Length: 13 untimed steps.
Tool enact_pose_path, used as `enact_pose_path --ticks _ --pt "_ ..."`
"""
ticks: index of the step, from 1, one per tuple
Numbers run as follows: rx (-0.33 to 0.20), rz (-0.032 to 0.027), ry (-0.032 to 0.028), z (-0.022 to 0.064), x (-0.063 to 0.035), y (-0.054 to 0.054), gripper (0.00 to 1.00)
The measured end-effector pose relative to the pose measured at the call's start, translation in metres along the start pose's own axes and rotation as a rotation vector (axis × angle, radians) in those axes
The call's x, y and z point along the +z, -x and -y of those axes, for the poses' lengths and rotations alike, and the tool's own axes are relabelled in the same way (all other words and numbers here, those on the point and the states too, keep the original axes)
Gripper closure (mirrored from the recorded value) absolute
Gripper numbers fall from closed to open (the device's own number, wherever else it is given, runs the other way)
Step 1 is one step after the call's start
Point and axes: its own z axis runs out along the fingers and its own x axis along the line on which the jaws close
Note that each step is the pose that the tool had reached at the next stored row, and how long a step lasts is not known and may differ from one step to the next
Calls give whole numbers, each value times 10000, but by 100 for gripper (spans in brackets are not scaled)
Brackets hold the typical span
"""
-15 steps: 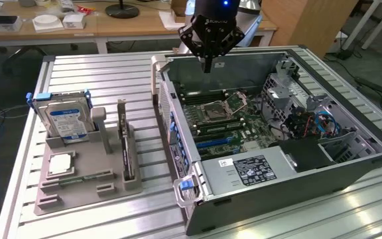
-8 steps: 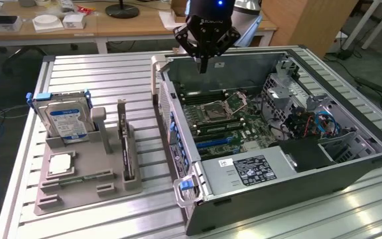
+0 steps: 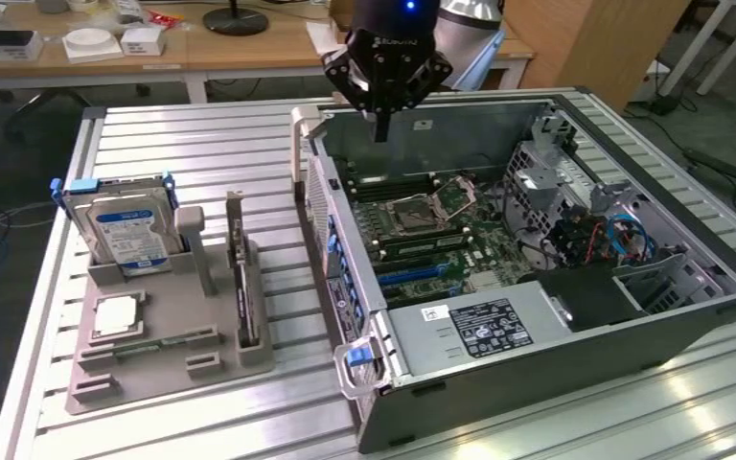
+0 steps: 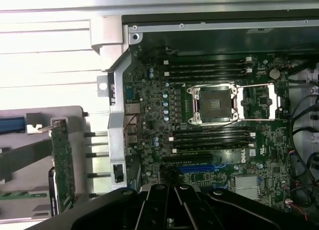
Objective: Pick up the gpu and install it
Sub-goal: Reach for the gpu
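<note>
gripper (image 3: 381, 132): fingers pressed together into one narrow tip; nothing held, nothing touched.
gripper place: hangs point-down over the board in the open case (image 3: 675, 316), toward its port side and well apart from the gpu.
gpu (image 3: 241, 287): stands on edge in a slot of the grey holder (image 3: 87, 388), at the exterior view's left of the case; its silver bracket rises at the far end; not gripped.
holder's other load: drive (image 3: 126, 235) upright at the far end, cpu (image 3: 112, 316) lying flat, memory stick (image 3: 150, 342) lying near it.
case: lies on its side on the slatted table (image 3: 215, 144), board facing up.
exterior view gives: the whole case, the labelled power supply (image 3: 483, 326), blue cables (image 3: 624, 240) by the drive cage, desks behind.
wrist view gives: a straight-down look at the board (image 4: 149, 115), the socket (image 4: 214, 104) with its frame swung open, memory slots on both sides of it, a blue slot (image 4: 197, 168) near the gripper's dark body, and the gpu edge-on as a green strip.
</note>
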Motion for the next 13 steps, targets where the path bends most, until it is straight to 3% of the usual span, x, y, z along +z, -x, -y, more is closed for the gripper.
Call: enact_pose_path --ticks 13 --pt "0 0 1 12 3 -161 90"
